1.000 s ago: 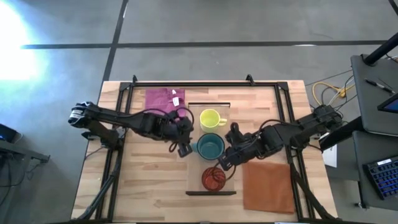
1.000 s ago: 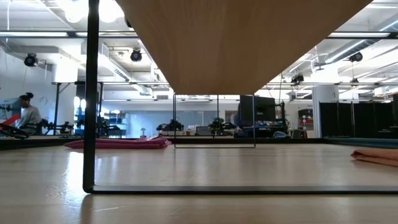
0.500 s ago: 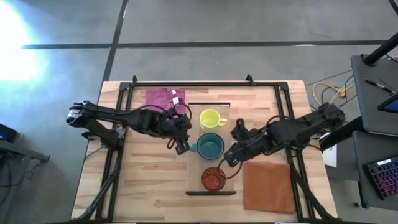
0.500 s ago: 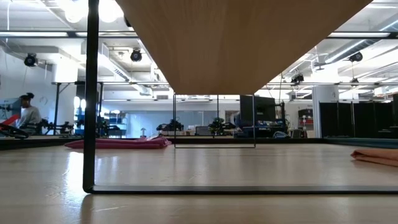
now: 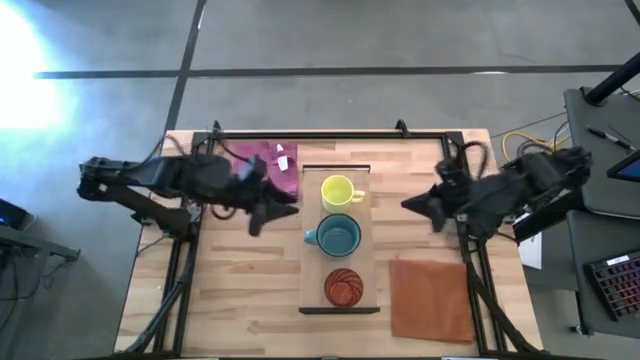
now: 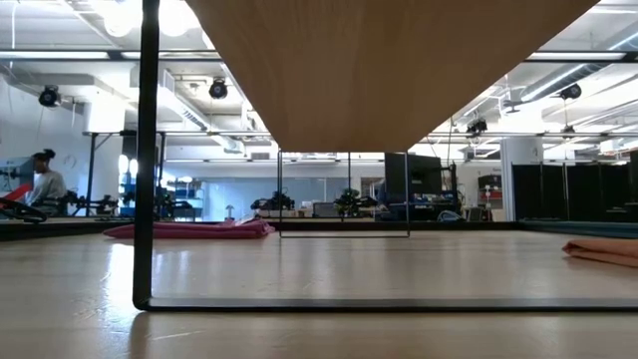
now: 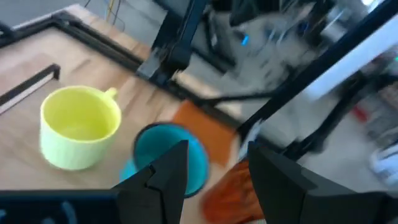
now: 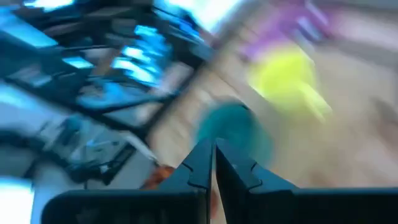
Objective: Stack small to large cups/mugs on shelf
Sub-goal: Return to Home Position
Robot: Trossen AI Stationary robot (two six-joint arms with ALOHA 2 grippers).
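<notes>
The light-wood shelf lies mid-table. On it, each standing apart on its base, are a yellow mug at the far end, a teal mug in the middle and a red-orange cup at the near end. My left gripper hangs open and empty left of the shelf. Its wrist view shows the yellow mug, the teal mug and the red-orange cup beyond the gripper. My right gripper is shut and empty right of the shelf, as its wrist view shows.
A magenta cloth lies at the far left and an orange-red cloth at the near right. Black frame rails border the table. The low view shows the shelf's underside, its dark leg and a person far off.
Both grippers have drawn back from the shelf. The left has gone toward the table's left edge, away from the teal mug. The right has gone toward the right and far edges, away from the red-orange cup. The three cups have stayed in place.
</notes>
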